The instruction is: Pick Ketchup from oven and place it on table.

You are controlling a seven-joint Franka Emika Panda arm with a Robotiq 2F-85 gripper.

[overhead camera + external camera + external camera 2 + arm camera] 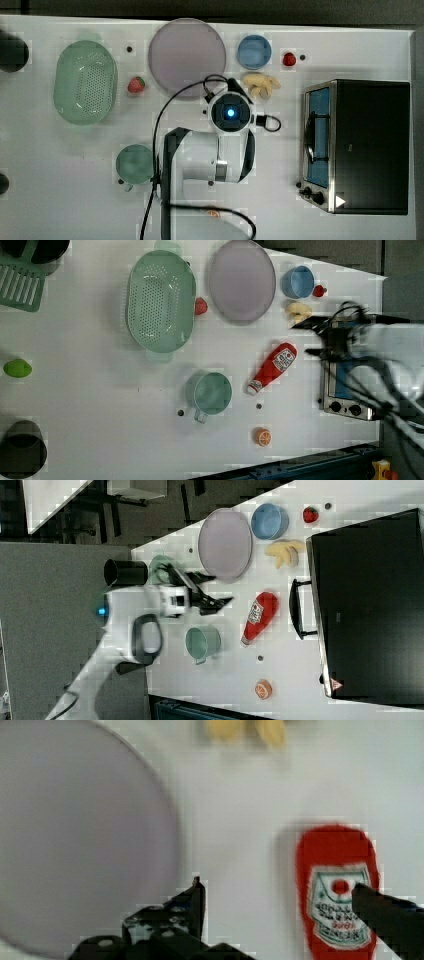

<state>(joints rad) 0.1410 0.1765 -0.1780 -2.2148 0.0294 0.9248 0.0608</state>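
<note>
ketchup (273,367) lies flat on the bench (100,405) in front of the oven (350,390), door looks shut, pincer (216,601) spread wide, empty, above it, so placing looks done, only pulling away left.

Green colander (161,301) beside lilac plate (242,280); blue bowl (297,281), bananas (298,311), teal mug (210,392), orange slice (263,436).

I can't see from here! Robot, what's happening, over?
Fingers open, holding nothing. Ketchup lying flat on the table, outside the oven. Nothing in the way.
</note>
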